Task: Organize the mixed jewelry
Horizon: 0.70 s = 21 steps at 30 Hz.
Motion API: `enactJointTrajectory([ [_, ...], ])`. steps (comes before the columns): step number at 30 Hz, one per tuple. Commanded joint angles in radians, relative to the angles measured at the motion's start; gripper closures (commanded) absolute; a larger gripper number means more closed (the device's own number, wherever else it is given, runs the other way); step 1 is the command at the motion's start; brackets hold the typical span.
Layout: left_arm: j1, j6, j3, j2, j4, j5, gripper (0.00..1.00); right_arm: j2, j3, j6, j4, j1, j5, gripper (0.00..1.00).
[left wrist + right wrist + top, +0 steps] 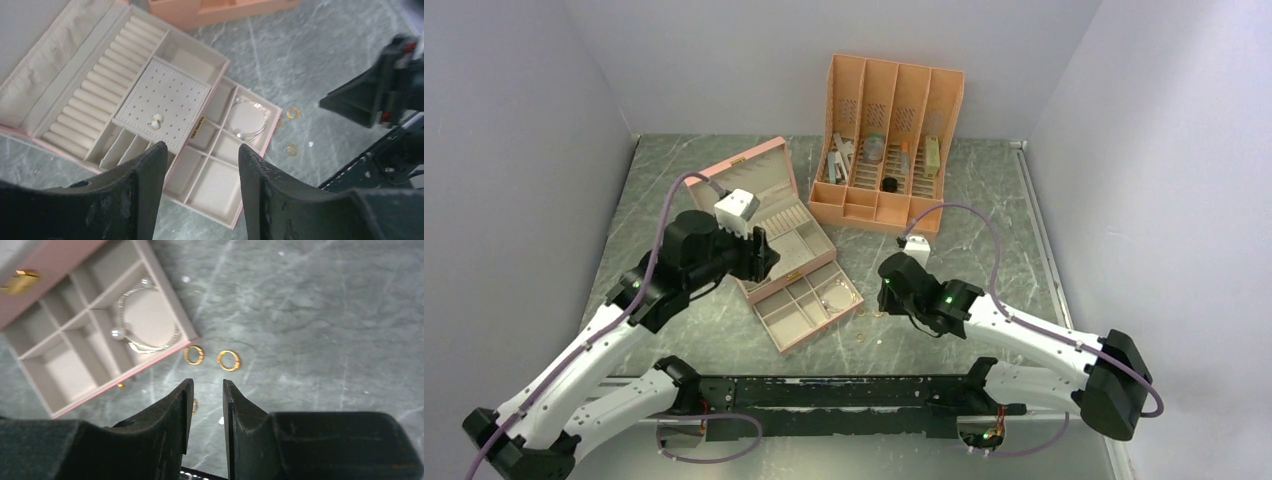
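Observation:
Two gold rings [193,354] [228,360] of the mixed jewelry lie side by side on the marble table just off the corner of the drawer [150,367]. A third gold piece [194,405] peeks out beside my right gripper's left finger. From above they show as specks [871,314] [862,337]. My right gripper [206,385] hovers over them, its jaws a narrow gap apart with nothing between. My left gripper [200,150] hangs open and empty above the pink jewelry box [60,140]. A pearl earring pair [156,121] sits on its perforated pad, and a bracelet [247,120] lies in a drawer compartment.
The orange slotted organizer [889,140] with grey and black oddments stands at the back, behind the jewelry box [759,180]. The pulled-out drawer [774,325] reaches toward the right arm. A black rail [844,390] runs along the near edge between the arm bases.

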Motion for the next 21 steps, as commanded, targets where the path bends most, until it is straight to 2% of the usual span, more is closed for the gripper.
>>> enactJointTrajectory([
  [1,-0.002,-0.019,-0.048,-0.086,0.125,0.086,0.38,0.029,-0.042,0.077,-0.06,-0.006,0.104,0.67],
  [7,-0.002,-0.02,-0.092,-0.142,0.146,0.109,0.27,0.105,-0.072,0.127,-0.016,-0.011,0.104,0.66],
  [8,-0.002,-0.021,-0.101,-0.153,0.15,0.108,0.22,0.116,-0.078,0.132,-0.003,-0.012,0.099,0.66],
  [9,-0.002,-0.024,-0.107,-0.159,0.155,0.106,0.11,0.13,-0.085,0.14,0.009,-0.015,0.093,0.66],
  [10,-0.002,-0.027,-0.113,-0.162,0.157,0.105,0.04,0.144,-0.088,0.146,0.017,-0.017,0.088,0.66],
  [21,-0.002,-0.016,-0.116,-0.177,0.129,0.092,0.04,0.215,-0.109,0.208,0.118,-0.03,0.037,0.67],
])
